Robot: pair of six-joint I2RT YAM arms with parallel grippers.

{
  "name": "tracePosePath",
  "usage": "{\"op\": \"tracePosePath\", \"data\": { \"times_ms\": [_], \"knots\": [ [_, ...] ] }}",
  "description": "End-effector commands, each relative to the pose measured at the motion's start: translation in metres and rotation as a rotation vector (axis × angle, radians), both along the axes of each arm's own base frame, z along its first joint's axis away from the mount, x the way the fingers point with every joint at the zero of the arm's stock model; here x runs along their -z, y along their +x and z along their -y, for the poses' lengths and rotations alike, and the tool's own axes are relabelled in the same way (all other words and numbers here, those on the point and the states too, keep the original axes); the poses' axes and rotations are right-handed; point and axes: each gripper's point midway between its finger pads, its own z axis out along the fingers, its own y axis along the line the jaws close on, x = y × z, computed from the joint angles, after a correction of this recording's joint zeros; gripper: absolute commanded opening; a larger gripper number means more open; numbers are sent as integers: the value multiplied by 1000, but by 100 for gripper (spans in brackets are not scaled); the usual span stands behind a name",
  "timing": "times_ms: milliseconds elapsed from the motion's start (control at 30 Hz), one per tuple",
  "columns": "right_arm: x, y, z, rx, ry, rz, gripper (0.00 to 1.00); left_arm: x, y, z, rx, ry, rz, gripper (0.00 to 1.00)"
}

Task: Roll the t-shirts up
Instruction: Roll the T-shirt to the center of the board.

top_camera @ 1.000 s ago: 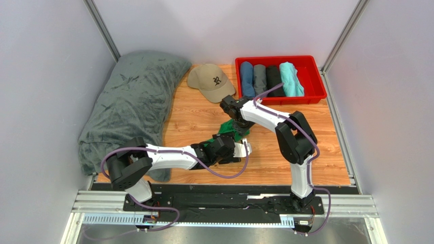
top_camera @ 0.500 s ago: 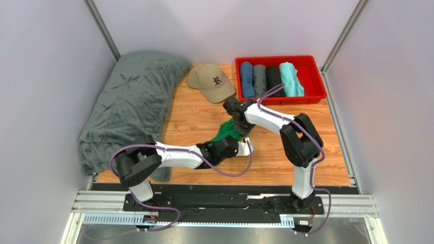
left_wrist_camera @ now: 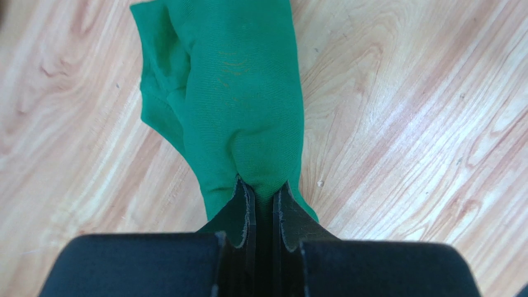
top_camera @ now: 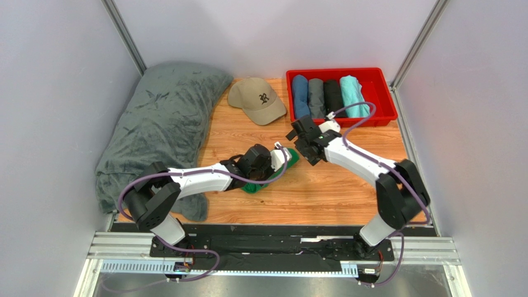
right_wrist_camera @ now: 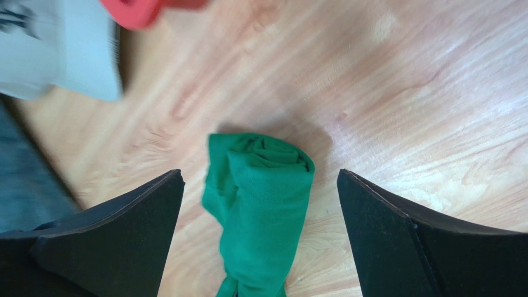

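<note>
The green t-shirt [top_camera: 291, 159] lies as a loose roll on the wooden table, mostly hidden under my left arm in the top view. My left gripper [top_camera: 276, 166] is shut on the middle of it. In the left wrist view the cloth [left_wrist_camera: 242, 93] stretches away from the pinching gripper [left_wrist_camera: 263, 189]. My right gripper [top_camera: 305, 146] hovers open just right of the shirt. In the right wrist view the roll [right_wrist_camera: 263, 198] lies between the wide-spread fingers of that gripper [right_wrist_camera: 260, 174], untouched. Several rolled t-shirts [top_camera: 327, 96] sit in the red tray [top_camera: 384, 93].
A tan cap [top_camera: 257, 99] lies behind the shirt, left of the red tray. A big dark-grey blanket [top_camera: 161, 124] fills the left side of the table. Grey walls close in both sides and the back.
My left gripper has shut on the green shirt. My right gripper has let the shirt go, opened wide and moved up.
</note>
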Motion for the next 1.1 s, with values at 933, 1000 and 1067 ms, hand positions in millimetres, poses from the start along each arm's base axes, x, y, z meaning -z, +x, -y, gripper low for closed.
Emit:
{"op": "tracePosePath", "data": {
  "times_ms": [933,1000,1067],
  "knots": [
    [23,-47,-53,-133,149,287,91,65,-30,-48,-319,-84,-766,0],
    [17,-47,-61,-148,152,304,91,66,-32,-50,-326,-81,-780,0],
    [12,-49,-65,-148,139,317,91,69,-32,-52,-339,-78,-795,0]
  ]
}}
